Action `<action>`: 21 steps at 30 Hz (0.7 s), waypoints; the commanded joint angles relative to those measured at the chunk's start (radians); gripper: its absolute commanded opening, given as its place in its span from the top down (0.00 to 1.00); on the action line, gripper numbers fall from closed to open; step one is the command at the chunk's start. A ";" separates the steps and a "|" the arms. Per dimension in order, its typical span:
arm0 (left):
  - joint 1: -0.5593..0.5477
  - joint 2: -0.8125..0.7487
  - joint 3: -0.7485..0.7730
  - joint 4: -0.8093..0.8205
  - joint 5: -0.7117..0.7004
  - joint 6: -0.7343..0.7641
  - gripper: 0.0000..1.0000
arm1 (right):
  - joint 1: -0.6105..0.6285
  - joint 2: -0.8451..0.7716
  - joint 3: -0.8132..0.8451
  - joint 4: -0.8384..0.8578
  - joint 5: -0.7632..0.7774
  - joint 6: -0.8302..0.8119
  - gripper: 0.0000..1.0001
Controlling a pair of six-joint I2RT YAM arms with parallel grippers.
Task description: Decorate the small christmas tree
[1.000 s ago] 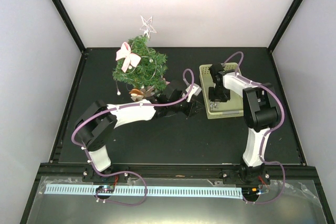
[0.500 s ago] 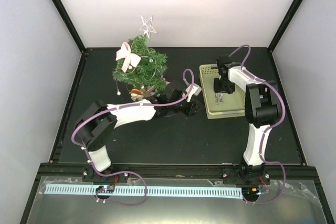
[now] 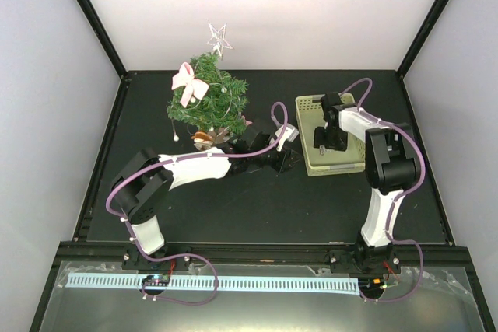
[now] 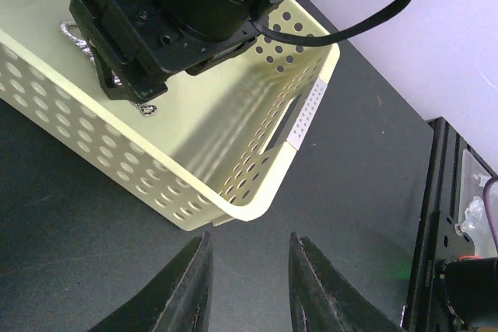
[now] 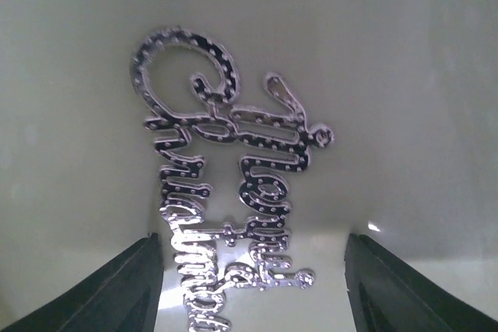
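one tree [image 3: 208, 99] (star-topped), one basket [image 3: 301, 126]

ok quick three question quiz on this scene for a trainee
1. Fill in: the silver script ornament lies on the floor of the pale ___.
2. What tops the small christmas tree? A) silver star B) red ball C) gold bell
3. True or false: the right end effector is clamped on the ornament.

Key
1. basket
2. A
3. False: it is open, with a finger on either side of the ornament and neither touching it.
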 commanded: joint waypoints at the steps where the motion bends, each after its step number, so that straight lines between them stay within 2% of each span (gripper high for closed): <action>1: 0.000 -0.041 -0.003 0.033 0.000 0.014 0.72 | 0.008 0.048 0.010 0.018 -0.007 0.003 0.35; 5: 0.000 -0.042 -0.001 0.034 0.000 0.013 0.71 | 0.011 0.056 0.019 0.007 -0.002 -0.007 0.41; 10: 0.000 -0.043 -0.002 0.033 -0.001 0.014 0.71 | 0.012 0.057 0.020 0.007 -0.003 -0.013 0.61; 16: 0.000 -0.045 -0.006 0.036 -0.003 0.012 0.71 | 0.012 0.044 0.002 0.024 -0.009 -0.021 0.66; 21: 0.000 -0.047 -0.006 0.034 -0.003 0.010 0.71 | 0.011 0.014 -0.016 0.046 -0.030 -0.020 0.67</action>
